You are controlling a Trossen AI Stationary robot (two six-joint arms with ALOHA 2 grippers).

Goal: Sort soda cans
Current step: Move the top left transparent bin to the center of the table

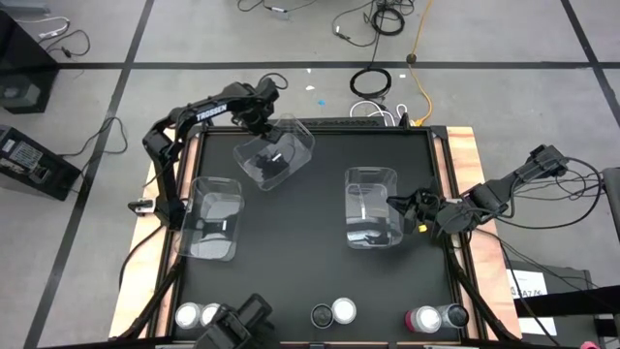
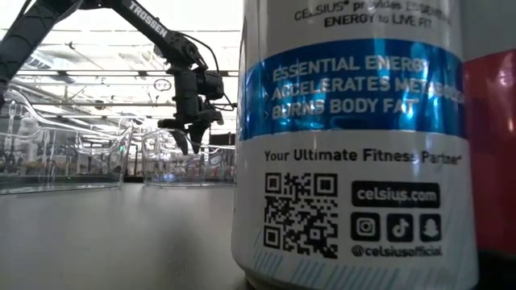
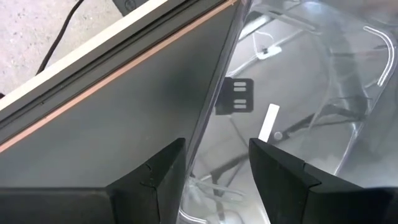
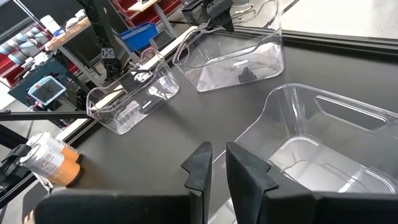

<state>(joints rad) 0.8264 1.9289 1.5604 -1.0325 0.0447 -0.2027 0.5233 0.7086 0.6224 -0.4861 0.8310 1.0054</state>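
Six soda cans stand upright in pairs along the table's near edge: one pair (image 1: pixel 200 314) at the left, one (image 1: pixel 334 312) in the middle, and a pink and a grey can (image 1: pixel 438 317) at the right. In the low view a white-and-blue can (image 2: pixel 347 137) fills the picture, with a red one (image 2: pixel 493 161) beside it. My left gripper (image 1: pixel 262 122) (image 3: pixel 214 165) is open, with one finger on each side of the far clear bin's (image 1: pixel 276 155) wall. My right gripper (image 1: pixel 399 205) (image 4: pixel 214 167) is shut on nothing, by the right clear bin (image 1: pixel 373 208). My right gripper has nothing between its two fingers, at the right bin's rim on the side toward the table's right edge. The fingers come in low from the table's right. The bin rests flat on the table.
A third clear bin (image 1: pixel 213 219) rests on the table's left part. The black mat between the bins and the row of cans is bare. A raised wooden border (image 1: pixel 453 174) frames the table. Cables lie on the floor beyond the far edge.
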